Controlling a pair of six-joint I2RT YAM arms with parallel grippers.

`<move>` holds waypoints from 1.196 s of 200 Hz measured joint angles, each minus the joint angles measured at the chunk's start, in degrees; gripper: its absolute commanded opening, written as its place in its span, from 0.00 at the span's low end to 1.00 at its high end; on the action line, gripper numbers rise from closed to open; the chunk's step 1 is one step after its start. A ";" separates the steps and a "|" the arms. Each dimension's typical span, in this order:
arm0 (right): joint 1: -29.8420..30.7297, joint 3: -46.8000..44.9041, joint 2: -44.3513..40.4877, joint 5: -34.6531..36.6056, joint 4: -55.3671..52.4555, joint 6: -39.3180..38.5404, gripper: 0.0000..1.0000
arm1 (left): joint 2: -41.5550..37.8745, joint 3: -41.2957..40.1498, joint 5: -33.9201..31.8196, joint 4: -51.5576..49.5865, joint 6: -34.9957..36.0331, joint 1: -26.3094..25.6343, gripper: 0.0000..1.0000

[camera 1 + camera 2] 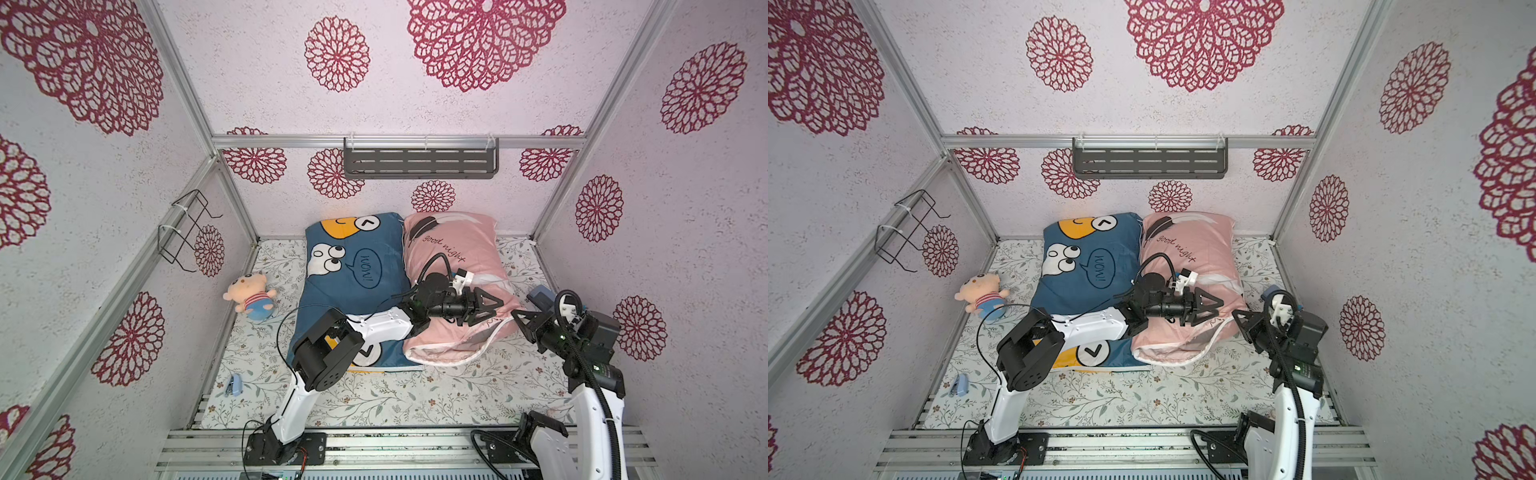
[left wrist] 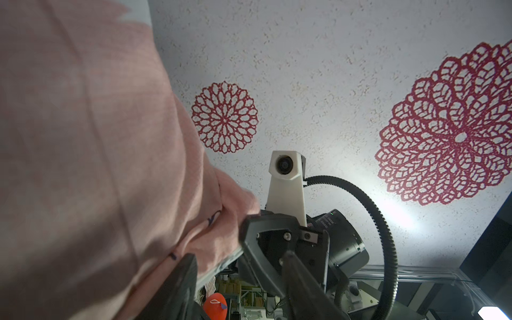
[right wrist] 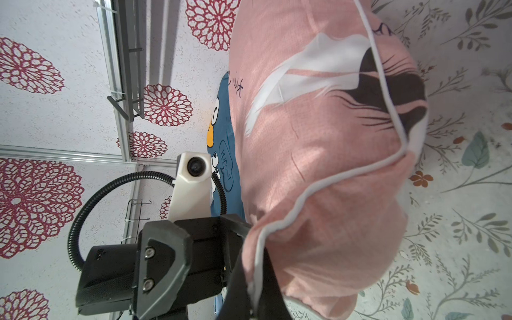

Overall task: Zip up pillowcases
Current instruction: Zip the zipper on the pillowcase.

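Note:
Two pillowcases lie side by side on the floral sheet in both top views. The blue pillowcase (image 1: 353, 291) (image 1: 1088, 282) with cartoon eyes lies left, the pink pillowcase (image 1: 453, 249) (image 1: 1192, 245) right. My left arm reaches across the blue one. My left gripper (image 1: 498, 311) (image 1: 1219, 311) (image 2: 239, 256) stands open at the pink case's near right corner, one finger against the pink fabric (image 2: 83, 138). My right gripper (image 1: 517, 316) (image 1: 1237, 316) (image 3: 256, 266) is shut on the white-piped edge of the pink pillowcase (image 3: 318, 138), tip to tip with the left.
A plush doll (image 1: 251, 296) lies left of the blue case. A small blue stapler (image 1: 233, 384) sits near the front left corner. A wire rack (image 1: 187, 230) hangs on the left wall, a grey shelf (image 1: 420, 160) on the back wall. Patterned walls enclose three sides.

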 measured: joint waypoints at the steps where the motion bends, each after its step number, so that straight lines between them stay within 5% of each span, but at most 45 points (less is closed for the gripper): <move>1: 0.00 0.00 0.00 0.00 0.02 0.00 0.00 | 0.02 0.02 0.00 0.00 -0.02 0.00 0.53; 166: 1.79 -5.81 0.74 -1.09 11.67 7.56 0.00 | 2.21 0.92 0.39 0.68 -3.58 -2.05 0.48; 239: 3.43 -8.33 0.72 -0.52 16.39 9.75 0.00 | 2.60 0.94 0.02 1.53 -5.14 -2.08 0.37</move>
